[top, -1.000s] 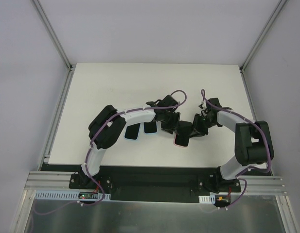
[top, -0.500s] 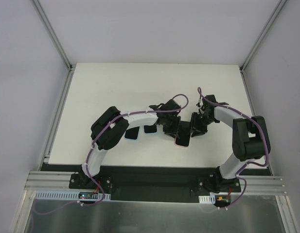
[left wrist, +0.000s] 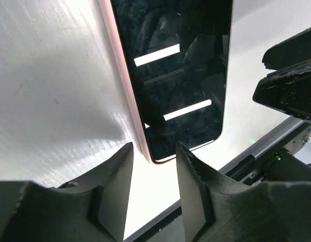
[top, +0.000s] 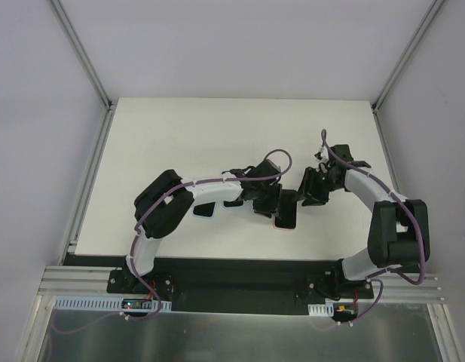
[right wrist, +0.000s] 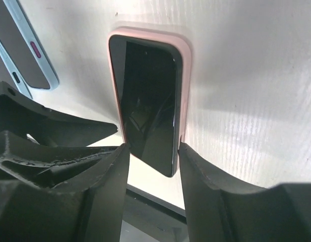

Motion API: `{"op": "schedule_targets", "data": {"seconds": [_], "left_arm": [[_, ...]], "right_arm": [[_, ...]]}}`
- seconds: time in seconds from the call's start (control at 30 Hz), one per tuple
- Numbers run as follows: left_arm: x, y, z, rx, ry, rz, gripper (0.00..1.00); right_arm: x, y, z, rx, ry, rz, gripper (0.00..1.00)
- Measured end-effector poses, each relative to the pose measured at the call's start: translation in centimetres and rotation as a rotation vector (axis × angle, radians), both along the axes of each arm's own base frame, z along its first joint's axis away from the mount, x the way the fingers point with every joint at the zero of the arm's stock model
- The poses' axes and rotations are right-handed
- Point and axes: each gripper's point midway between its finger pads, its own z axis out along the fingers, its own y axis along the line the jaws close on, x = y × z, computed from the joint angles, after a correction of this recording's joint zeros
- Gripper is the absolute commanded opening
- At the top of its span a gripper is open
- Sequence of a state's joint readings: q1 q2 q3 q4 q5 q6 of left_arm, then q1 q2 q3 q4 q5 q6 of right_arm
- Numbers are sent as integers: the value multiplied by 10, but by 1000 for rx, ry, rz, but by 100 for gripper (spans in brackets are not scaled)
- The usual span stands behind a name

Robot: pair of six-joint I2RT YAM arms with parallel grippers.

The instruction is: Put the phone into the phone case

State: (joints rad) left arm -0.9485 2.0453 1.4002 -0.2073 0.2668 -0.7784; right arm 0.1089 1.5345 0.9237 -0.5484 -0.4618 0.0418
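1. Since the phone (top: 283,211) already lies inside the pink case (right wrist: 184,60) on the desk (top: 217,136), between the two arms, treat this step as seating rather than placing.
2. Your left fingers (left wrist: 112,176) are parted and hold nothing, straddling one corner. Your right fingers (right wrist: 205,176) are spread about half a phone's width over the other end, apparently empty too.
3. Brace one end and press the other down gently. I cannot tell whether the end under the right wrist has clicked in.
4. Steer clear of the blue case (right wrist: 21,45) nearby.
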Motion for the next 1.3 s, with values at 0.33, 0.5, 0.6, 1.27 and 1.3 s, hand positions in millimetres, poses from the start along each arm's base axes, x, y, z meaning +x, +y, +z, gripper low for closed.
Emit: {"op": "schedule_targets", "data": {"seconds": [0.33, 0.5, 0.6, 1.27, 1.3], "left_arm": [[38, 14, 11, -17, -19, 68, 45], [55, -1, 18, -68, -31, 42, 43], [52, -5, 14, -74, -15, 24, 40], [39, -11, -8, -94, 67, -4, 14], [39, -10, -8, -99, 70, -4, 14]], "right_arm": [[-23, -8, -2, 15, 8, -30, 51], [-27, -4, -7, 52, 5, -22, 53], [-23, -2, -8, 73, -18, -15, 46], [-22, 6, -24, 132, -4, 18, 66], [-22, 6, -24, 133, -5, 18, 66]]}}
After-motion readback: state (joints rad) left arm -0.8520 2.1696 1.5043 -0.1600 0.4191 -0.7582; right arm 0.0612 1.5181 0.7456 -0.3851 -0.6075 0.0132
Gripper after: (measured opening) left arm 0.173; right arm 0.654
